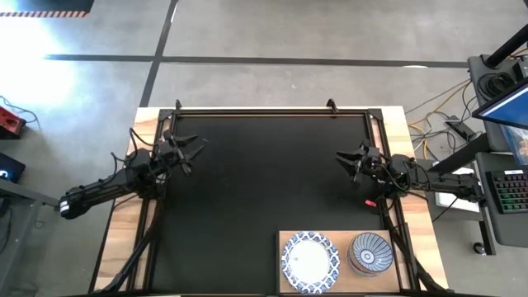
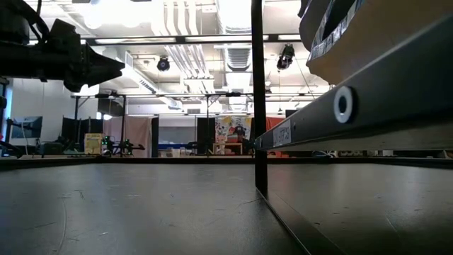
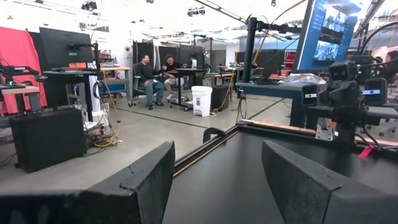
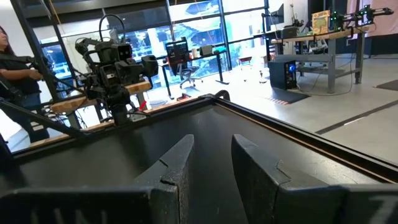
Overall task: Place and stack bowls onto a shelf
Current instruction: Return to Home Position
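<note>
Shelf (image 1: 342,238) sits at the table's near edge, over on the right: a pale wood board, lying flat, long side running left to right. Two stacks on it, side by side, just apart. On the left, the big white bowls (image 1: 310,262), upright, with the top one's blue patterned rim showing. On the right, the small bowls (image 1: 370,252), a blue-striped one on top and a sliver of pink-red showing beneath. The count in each stack can't be read from above.
</note>
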